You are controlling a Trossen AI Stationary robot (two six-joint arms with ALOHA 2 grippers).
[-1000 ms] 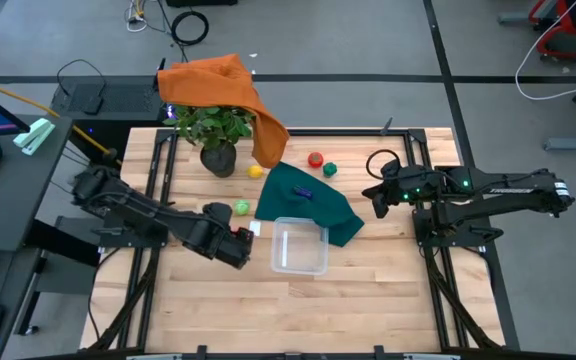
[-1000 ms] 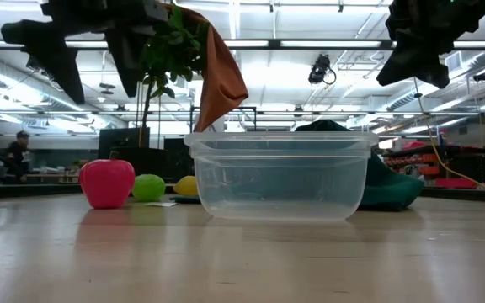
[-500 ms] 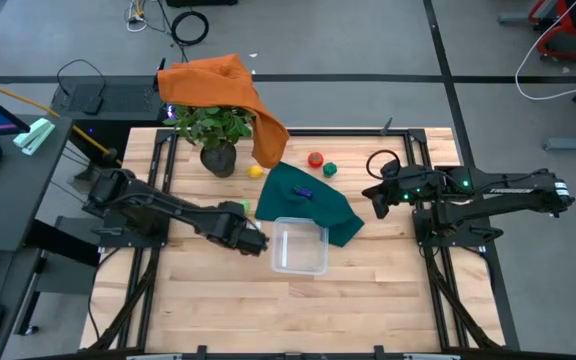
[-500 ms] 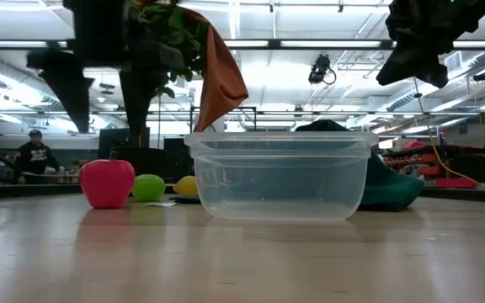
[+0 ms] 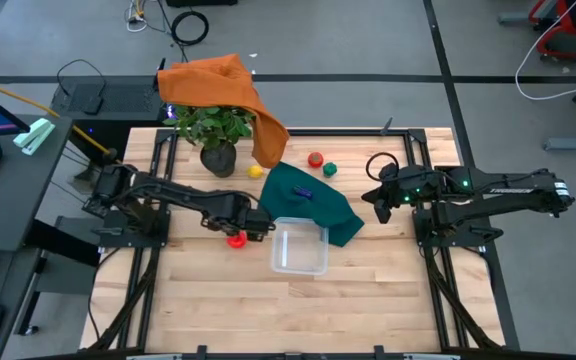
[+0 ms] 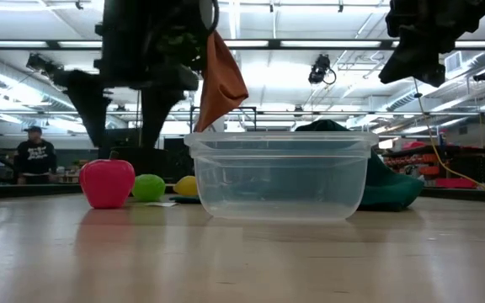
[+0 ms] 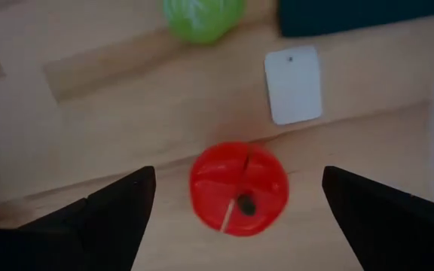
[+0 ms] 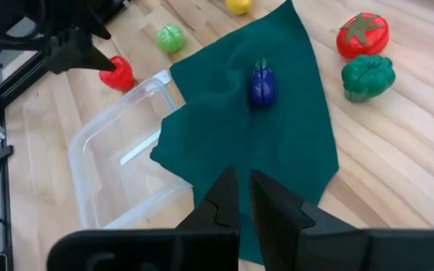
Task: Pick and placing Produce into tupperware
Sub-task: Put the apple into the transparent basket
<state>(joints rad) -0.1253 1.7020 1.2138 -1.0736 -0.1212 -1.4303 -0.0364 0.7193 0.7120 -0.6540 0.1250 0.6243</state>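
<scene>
Currently, by label:
Left gripper [image 7: 232,207]: spread wide, empty, poised directly above the red apple [image 7: 238,188].
Red apple: on the wooden table [image 5: 218,300], between the fingers, just beside the tupperware [image 5: 299,246].
Small white card [image 7: 293,84]: just beyond the apple, green fruit [image 7: 202,16] farther ahead.
Right gripper [image 8: 245,197]: nearly closed, empty, waiting over the green cloth [image 8: 270,135], dark blue piece [image 8: 262,85] ahead.
Risk: round apple likely to roll or squirt sideways under an off-centre squeeze; possible knock against the container wall.

Tupperware [image 5: 299,246] mid-tabletop [image 5: 368,310], cloth [image 5: 308,203] at its 12 o'clock carrying one produce piece [image 5: 303,192], apple [image 5: 236,239] at its 9, potted plant [image 5: 215,128] at 11
</scene>
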